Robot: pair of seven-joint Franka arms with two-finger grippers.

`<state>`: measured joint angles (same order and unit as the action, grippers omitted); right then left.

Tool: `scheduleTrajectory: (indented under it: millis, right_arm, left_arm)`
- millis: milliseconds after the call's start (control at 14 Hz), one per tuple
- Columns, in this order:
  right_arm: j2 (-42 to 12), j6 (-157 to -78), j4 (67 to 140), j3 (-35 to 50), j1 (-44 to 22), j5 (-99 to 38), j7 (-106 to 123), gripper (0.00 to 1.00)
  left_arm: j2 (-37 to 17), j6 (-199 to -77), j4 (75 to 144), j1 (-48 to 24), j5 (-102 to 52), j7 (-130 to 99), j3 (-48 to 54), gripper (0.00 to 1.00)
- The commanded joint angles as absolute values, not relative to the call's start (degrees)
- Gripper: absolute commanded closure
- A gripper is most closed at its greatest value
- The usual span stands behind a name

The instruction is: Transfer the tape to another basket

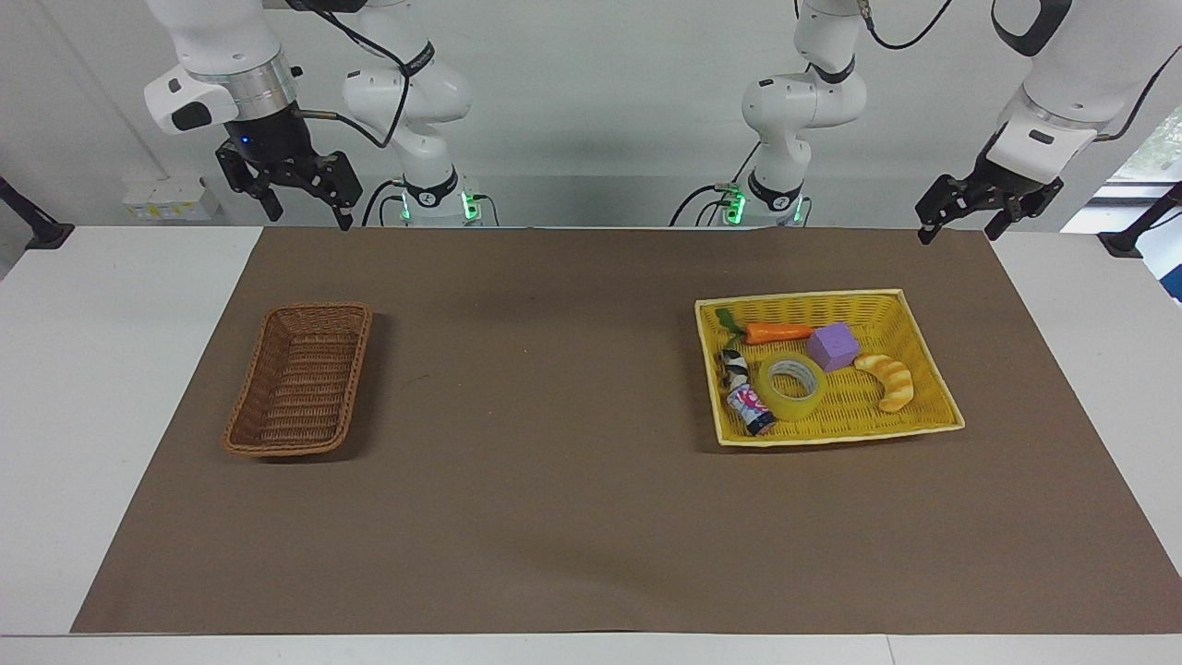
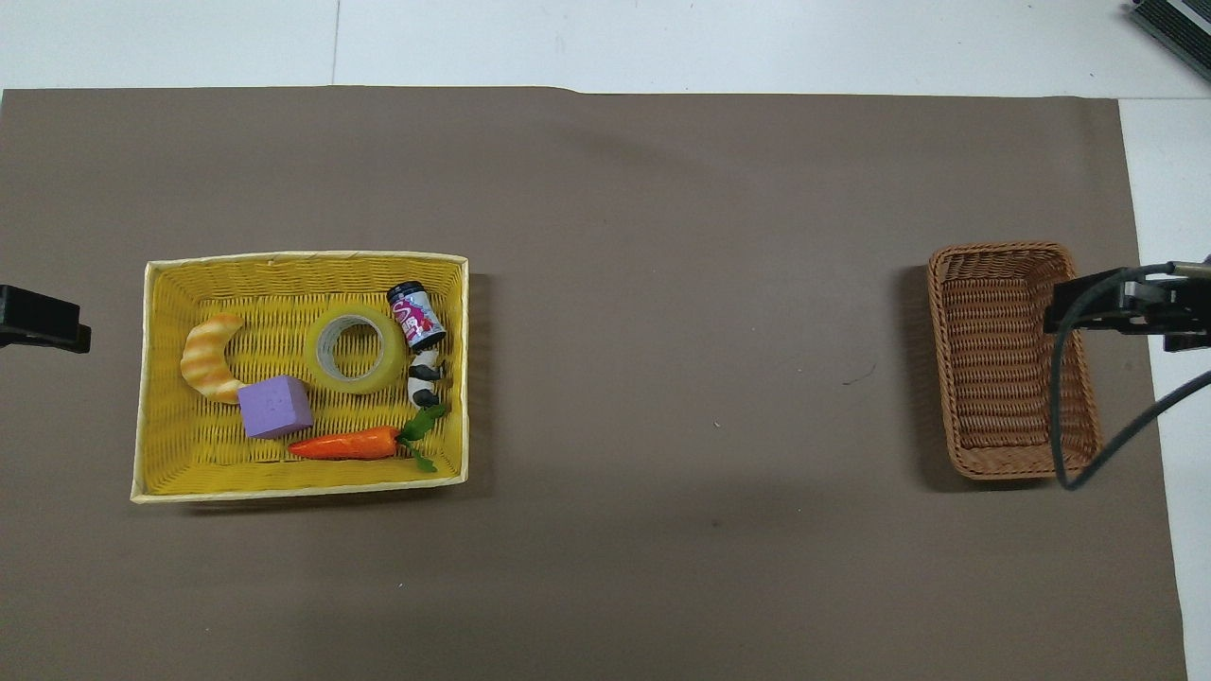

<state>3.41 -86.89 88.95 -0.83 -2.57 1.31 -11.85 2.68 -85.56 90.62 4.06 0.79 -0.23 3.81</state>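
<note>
**Both pincers raised over the two ends of the bench, tape lying in the yellow tray**

The left pincer (image 1: 955, 224) hangs in the air over the left arm's end of the brown mat, level with the yellow tray. Its two black fingers are spread apart and hold nothing. The white forearm above it slants down from high over the left arm's end of the bench, so the pincer points down and slightly inward. In the overhead view only a black tip of it shows (image 2: 43, 320), at the picture's edge.

The right pincer (image 1: 301, 191) hangs over the brown basket at the right arm's end, fingers splayed wide and empty. Its wrist points almost straight down, with a black cable looping off it.

The wide roll of translucent yellow packing tape (image 1: 792, 386) lies flat, hole upward, in the flat bright yellow woven tray (image 1: 933, 365), toward the left arm's end of the bench (image 1: 111, 277). Sharing the tray are a purple foam cube (image 1: 834, 345), an orange toy carrot (image 1: 774, 332), a striped toy croissant (image 1: 887, 380) and a small printed can (image 1: 749, 407).

The narrow brown wicker basket (image 1: 297, 380) stands empty toward the right arm's end, well apart from the tray.
</note>
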Motion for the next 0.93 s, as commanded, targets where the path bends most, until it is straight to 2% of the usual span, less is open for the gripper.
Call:
scheduleTrajectory:
  millis: [0, 857]
  right_arm:
    - [4.92, -86.57, 90.53, -0.62, -1.76, 0.88, -9.84, 0.00]
    - [5.01, -86.31, 90.62, -0.62, -1.67, 0.88, -9.84, 0.00]
  left_arm:
    - [3.96, -86.48, 92.29, 4.57, -0.09, -0.26, 3.78, 0.00]
    - [4.13, -88.06, 92.81, 4.66, -0.70, 2.20, 3.78, 0.00]
